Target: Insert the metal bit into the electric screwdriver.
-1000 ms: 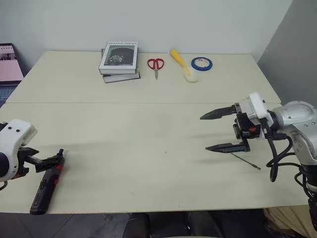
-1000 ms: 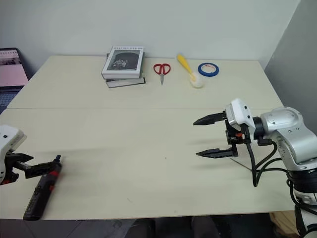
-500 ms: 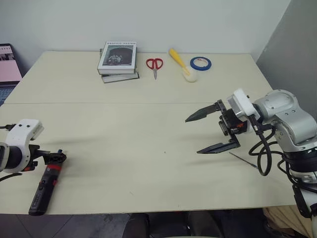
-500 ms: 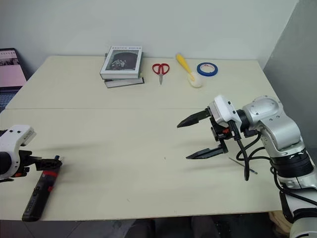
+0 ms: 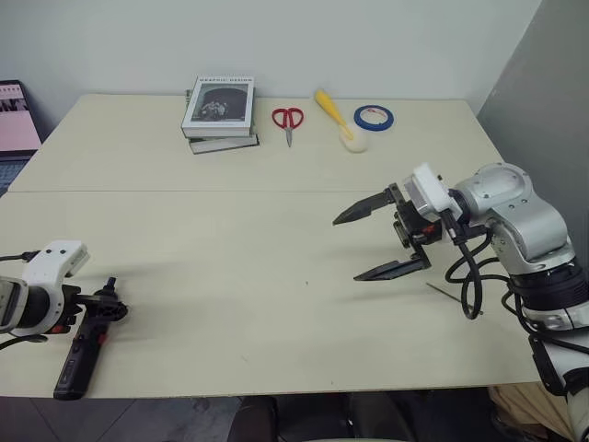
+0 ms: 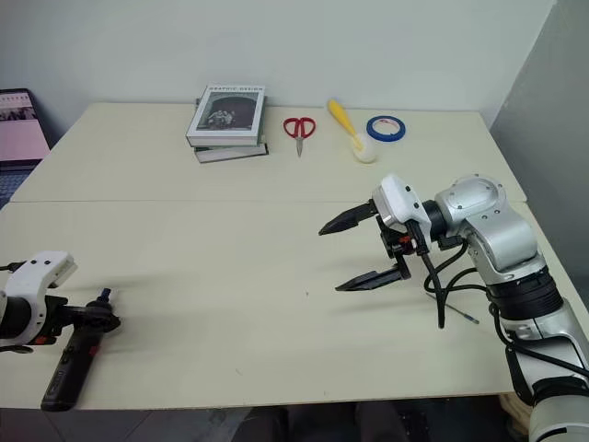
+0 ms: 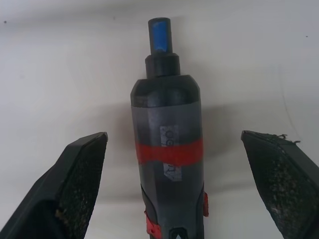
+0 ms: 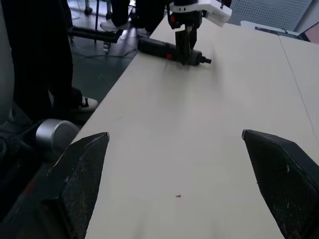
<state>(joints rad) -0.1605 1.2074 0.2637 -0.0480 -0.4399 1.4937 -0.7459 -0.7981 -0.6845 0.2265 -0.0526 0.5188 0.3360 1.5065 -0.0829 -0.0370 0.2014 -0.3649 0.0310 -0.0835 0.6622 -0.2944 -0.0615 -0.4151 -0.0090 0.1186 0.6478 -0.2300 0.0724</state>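
Observation:
The electric screwdriver (image 5: 77,355), black with a red band, lies near the table's front left corner. My left gripper (image 5: 99,314) is lowered over its front part. In the left wrist view the open fingers (image 7: 82,164) stand on either side of the screwdriver (image 7: 168,149) without touching it. The metal bit (image 5: 453,300), a thin grey rod, lies on the table at the right. My right gripper (image 5: 348,249) hovers open and empty to the left of the bit, pointing toward the table's middle. The right wrist view looks across the table at the screwdriver (image 8: 167,49) and the left gripper (image 8: 187,37).
At the back of the table (image 5: 230,249) lie a stack of books (image 5: 219,110), red-handled scissors (image 5: 287,121), a yellow-handled brush (image 5: 337,117) and a blue tape roll (image 5: 374,117). A laptop (image 5: 13,115) sits at the left edge. A person's legs (image 8: 35,55) stand beside the table.
My left gripper has sunk and rolled, and its fingers now straddle the screwdriver's front. The right gripper has drifted left, away from the bit.

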